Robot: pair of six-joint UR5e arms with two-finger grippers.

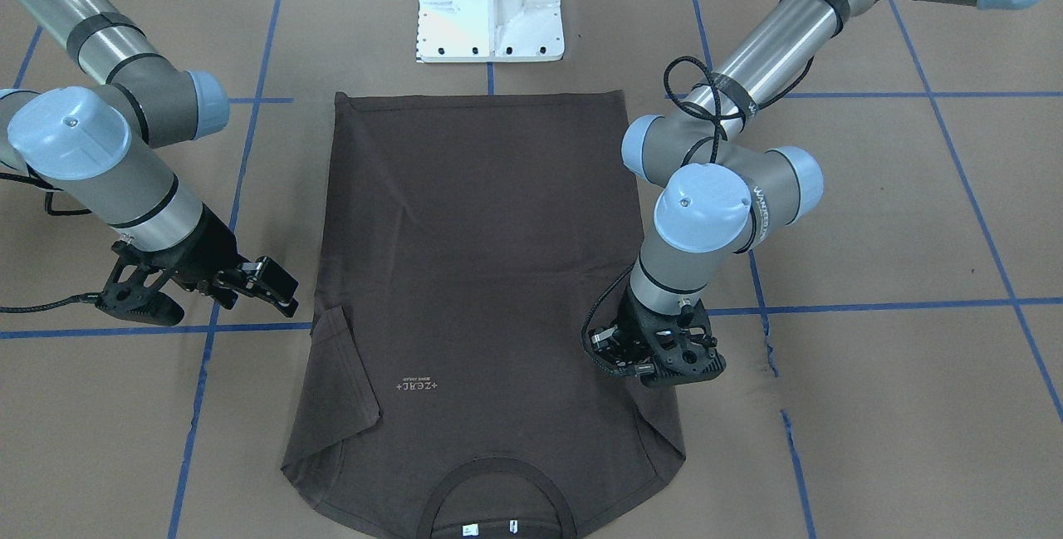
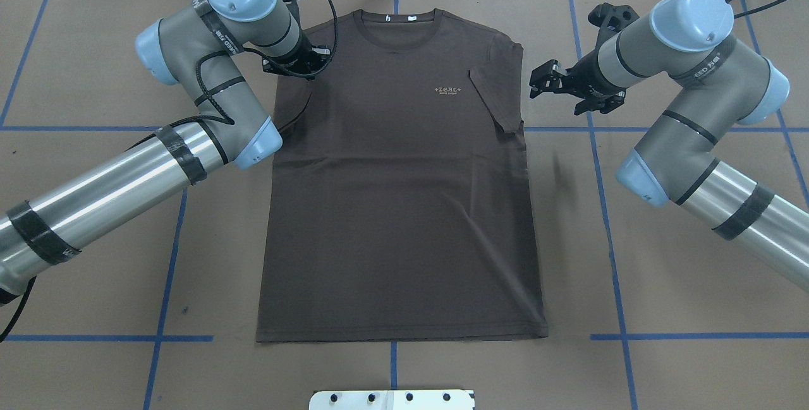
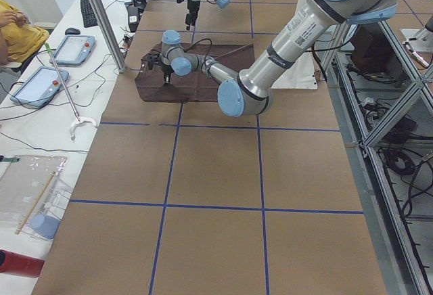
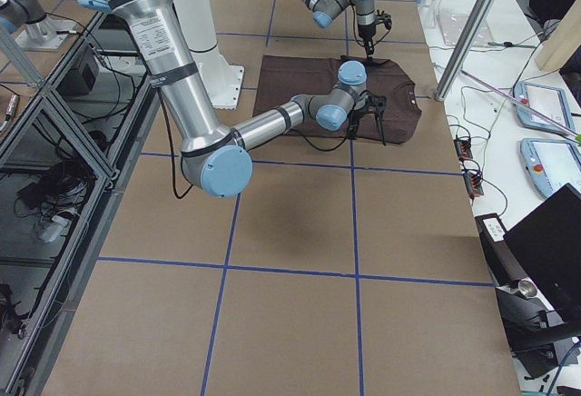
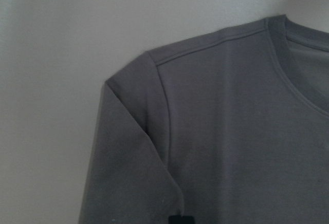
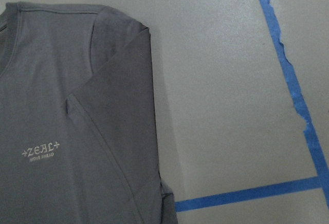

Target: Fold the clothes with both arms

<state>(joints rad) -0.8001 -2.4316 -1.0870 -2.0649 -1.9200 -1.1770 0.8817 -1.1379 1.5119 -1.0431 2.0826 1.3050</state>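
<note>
Flanking T-shirt [image 2: 398, 208] edges: left claw [image 2: 298, 62], right claw [image 2: 545, 80]

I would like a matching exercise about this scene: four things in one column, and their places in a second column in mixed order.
Things:
1. dark brown short-sleeved T-shirt
2. black left gripper
3. black right gripper
4. white metal base block

Places:
A. above the bare brown table, beside the shirt
B. lying flat on the table, front side up
C. above the shirt itself
D. apart from the shirt, past its lower edge

Pairs: 1-B, 2-C, 3-A, 4-D
</note>
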